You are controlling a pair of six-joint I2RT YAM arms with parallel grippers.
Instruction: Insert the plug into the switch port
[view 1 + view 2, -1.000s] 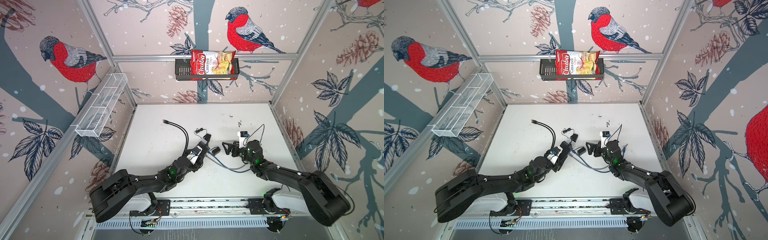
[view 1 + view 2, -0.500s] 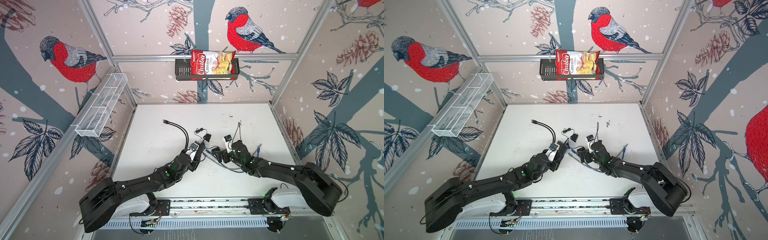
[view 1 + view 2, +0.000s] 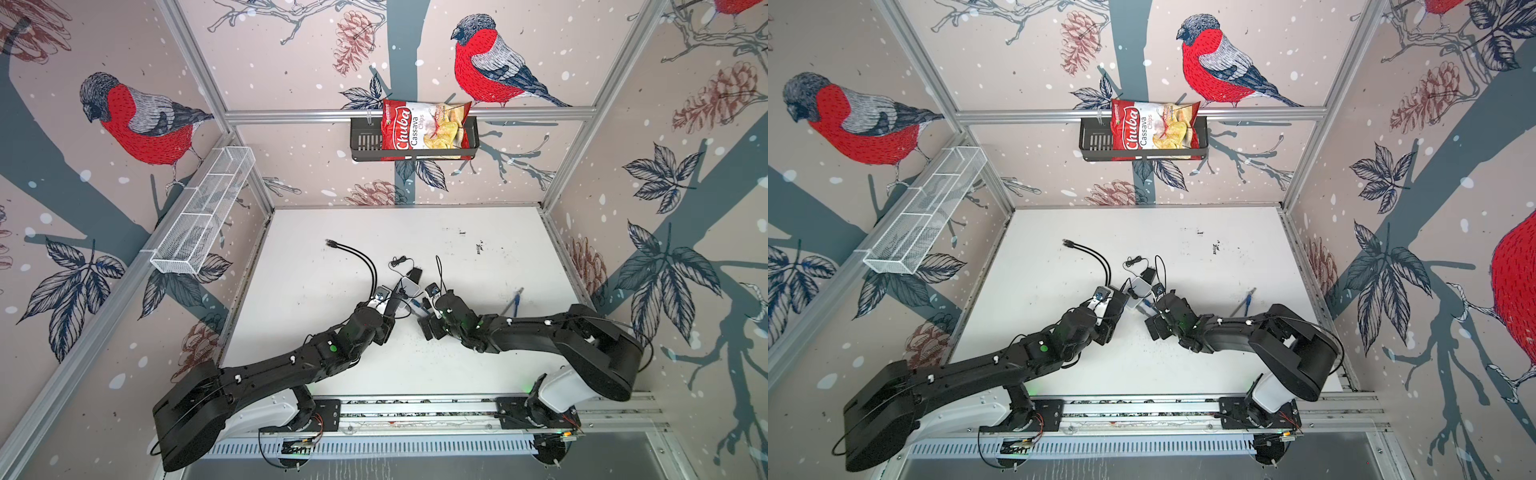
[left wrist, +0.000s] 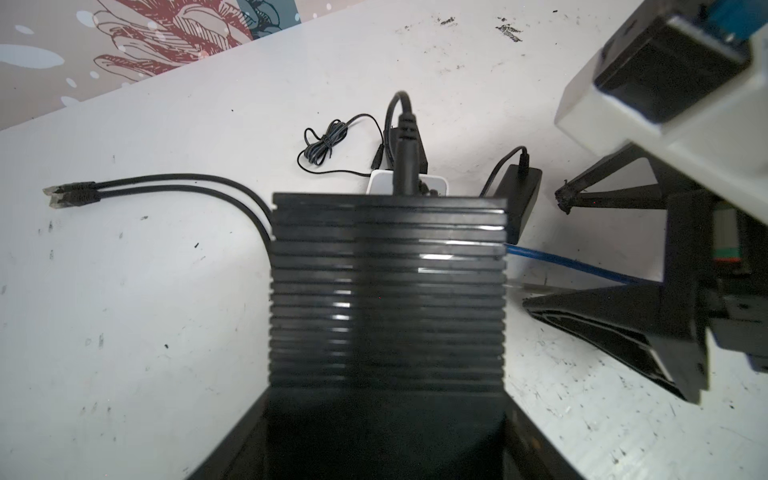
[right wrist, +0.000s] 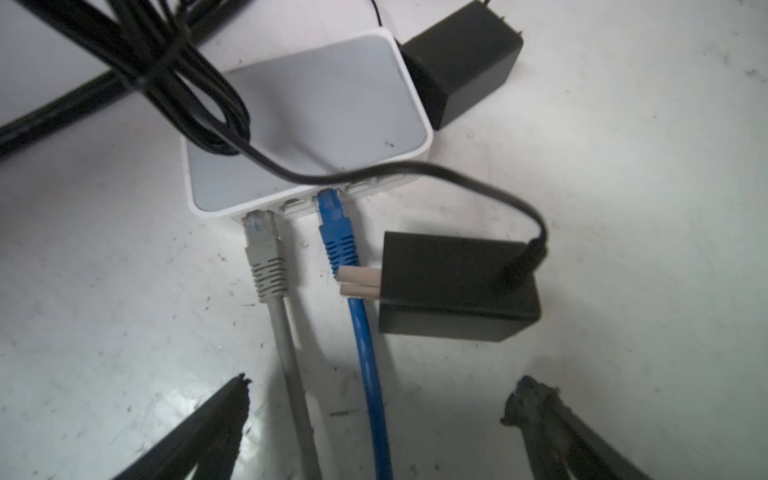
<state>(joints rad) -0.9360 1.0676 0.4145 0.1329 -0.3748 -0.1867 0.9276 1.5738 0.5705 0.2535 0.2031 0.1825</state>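
The white switch [image 5: 316, 116] lies mid-table [image 3: 409, 286] [image 3: 1140, 286]. A blue plug [image 5: 332, 216] and a grey plug [image 5: 264, 241] sit in ports on its near side. Their cables run back between the fingers of my right gripper [image 5: 382, 382], which stands open just short of the switch [image 3: 424, 316] [image 3: 1152, 318]. My left gripper [image 3: 388, 301] [image 3: 1115, 301] is shut on a black ribbed box [image 4: 386, 291] right beside the switch. That box hides the left fingertips. Two black cables [image 4: 166, 185] leave the box, and a black barrel plug [image 4: 405, 166] stands at its far end.
A black power adapter [image 5: 453, 286] lies with its prongs against the blue plug, and a second adapter [image 5: 461, 58] lies behind the switch. A coiled thin cord [image 3: 399, 262] and loose cable ends [image 3: 516, 297] [image 3: 332, 244] lie on the table. Basket with chips bag [image 3: 415, 129] and mesh tray [image 3: 203, 212] hang on the walls.
My right gripper has swung left and closer to the switch, still open. The loose cable ends at the right still lie on the table. The left gripper keeps its hold.
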